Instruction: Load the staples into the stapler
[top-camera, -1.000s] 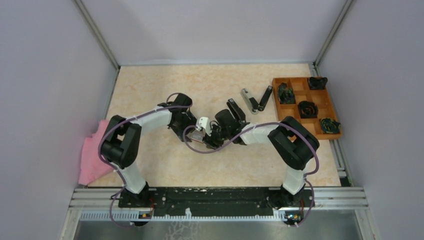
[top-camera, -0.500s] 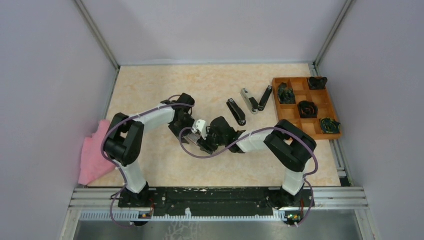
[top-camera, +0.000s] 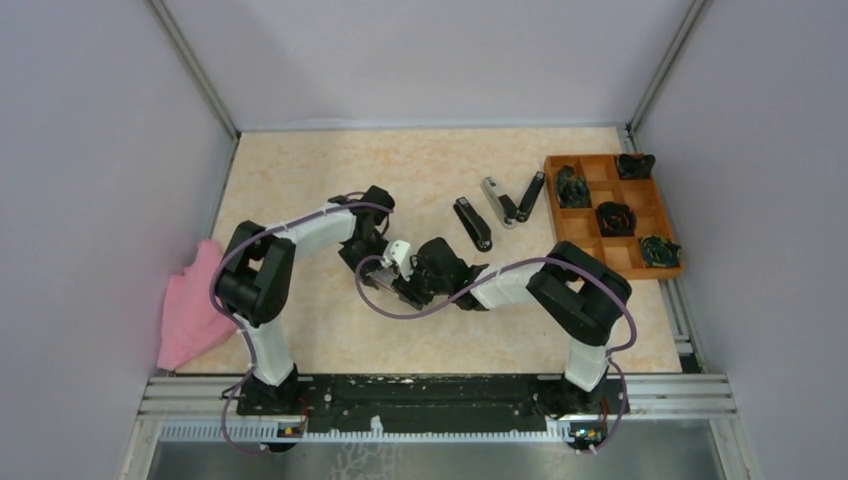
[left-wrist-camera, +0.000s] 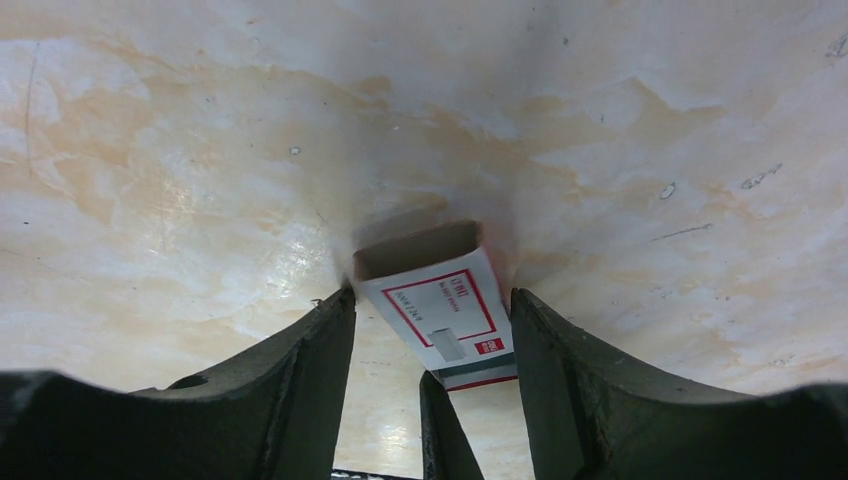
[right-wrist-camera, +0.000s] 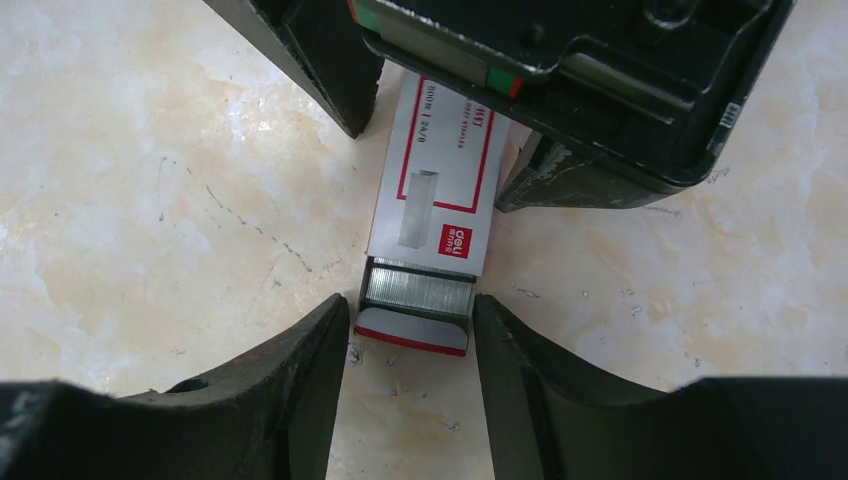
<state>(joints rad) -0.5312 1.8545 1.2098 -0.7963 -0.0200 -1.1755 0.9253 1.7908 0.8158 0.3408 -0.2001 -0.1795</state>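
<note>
A small red-and-white box (right-wrist-camera: 440, 160) lies on the table between both grippers. Its inner tray is slid out toward the right wrist camera, and the silvery ridged staples (right-wrist-camera: 417, 288) show in it. My left gripper (left-wrist-camera: 430, 300) is closing on the box's sleeve (left-wrist-camera: 440, 305), one finger on each side. My right gripper (right-wrist-camera: 410, 320) is open, its fingers close on either side of the tray's end. In the top view the box (top-camera: 400, 252) sits between the left gripper (top-camera: 385, 255) and the right gripper (top-camera: 408, 285). A closed black stapler (top-camera: 473, 222) lies beyond them. A second stapler (top-camera: 512, 205) lies swung open.
An orange compartment tray (top-camera: 585, 202) with dark clips stands at the right edge. A pink cloth (top-camera: 190, 305) lies at the table's left edge. The left gripper's body (right-wrist-camera: 580, 60) fills the top of the right wrist view.
My right gripper has moved left up to the box's open end, uncovering the closed black stapler. My left gripper shifted slightly toward my base with the box.
</note>
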